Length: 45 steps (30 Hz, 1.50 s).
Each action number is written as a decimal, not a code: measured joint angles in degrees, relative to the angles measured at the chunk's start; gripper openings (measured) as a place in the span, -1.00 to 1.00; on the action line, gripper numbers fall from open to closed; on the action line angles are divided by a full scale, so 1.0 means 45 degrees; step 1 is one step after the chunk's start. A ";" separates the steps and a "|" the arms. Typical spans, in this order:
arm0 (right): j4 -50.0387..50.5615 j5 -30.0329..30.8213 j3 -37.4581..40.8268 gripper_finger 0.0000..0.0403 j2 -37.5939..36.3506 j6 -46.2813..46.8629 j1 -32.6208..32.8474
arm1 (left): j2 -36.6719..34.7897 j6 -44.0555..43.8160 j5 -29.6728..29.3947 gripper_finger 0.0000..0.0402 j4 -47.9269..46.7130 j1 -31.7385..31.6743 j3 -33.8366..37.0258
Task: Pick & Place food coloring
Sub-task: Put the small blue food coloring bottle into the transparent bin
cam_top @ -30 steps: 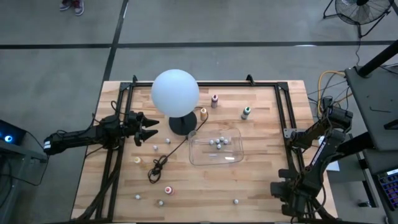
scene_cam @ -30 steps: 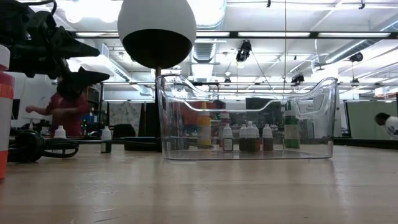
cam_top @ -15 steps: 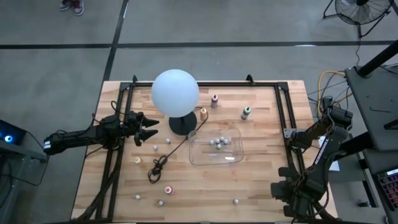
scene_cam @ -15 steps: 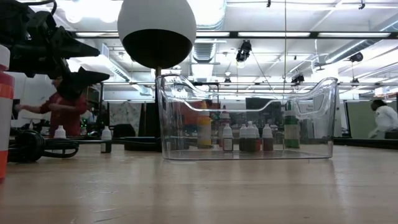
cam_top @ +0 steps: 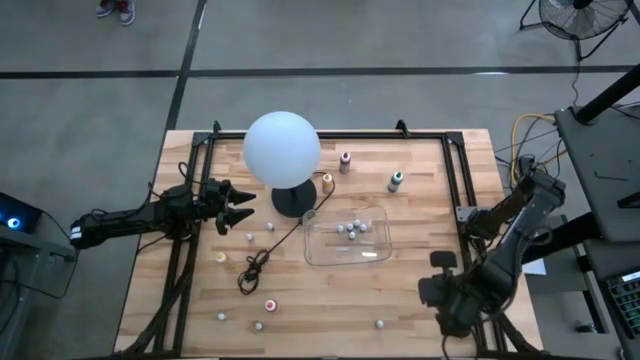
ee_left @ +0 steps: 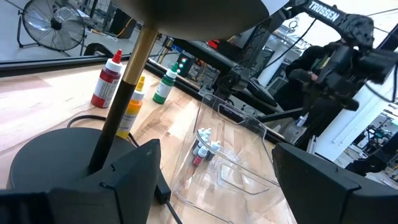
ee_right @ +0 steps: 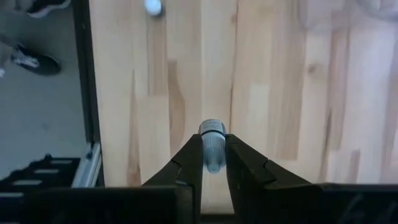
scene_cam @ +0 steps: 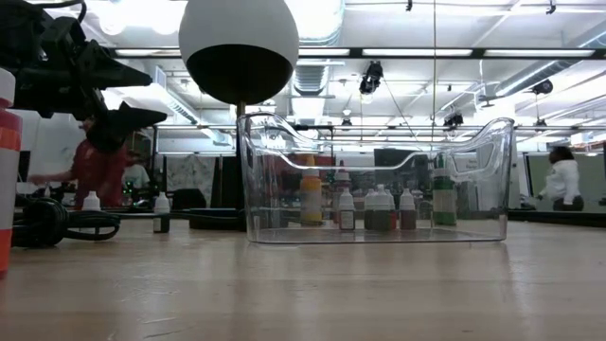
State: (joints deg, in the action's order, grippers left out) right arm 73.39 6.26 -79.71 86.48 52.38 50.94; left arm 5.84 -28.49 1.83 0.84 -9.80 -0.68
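Starting at the far left of the tabletop: left end effector hanging just left of the globe lamp, fingers spread wide and holding nothing, probably just parked while the other arm works. Couple of loose food coloring bottles sitting just below it on the left of the lamp, near the black cord, more scattered well below the lamp toward the front edge.

Moving right: clear tray sitting just right of the lamp base, already holding a small cluster of bottles, so looking like the drop-off spot. Taller bottles standing behind the tray, just right of the lamp.

Far right, well away from the lamp: right end effector pinching shut on one tiny bottle, gripping near the cap with the bottom end poking out past the fingertips, hovering over bare wood near the front right corner. Guessing the grip keeps it upright for the trip to the tray.
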 joint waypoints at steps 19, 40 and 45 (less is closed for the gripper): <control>-0.0083 0.0196 -0.1614 -0.78 0.0000 -0.3855 -0.4428 | -0.0003 0.0000 0.0001 0.39 -0.0004 0.0000 -0.0001; -0.2045 -0.0409 -0.1610 -0.78 0.1783 -0.7781 -0.9158 | 0.0010 -0.0004 -0.0001 0.39 0.0039 0.0000 0.0003; -0.2121 -0.0394 -0.1605 -0.78 0.2664 -0.9203 -0.9602 | 0.0021 0.0000 -0.0024 0.39 0.0044 0.0000 0.0003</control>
State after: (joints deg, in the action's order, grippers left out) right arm 63.84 4.49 -86.94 98.47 10.97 7.73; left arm 5.93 -28.49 1.72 1.04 -9.80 -0.67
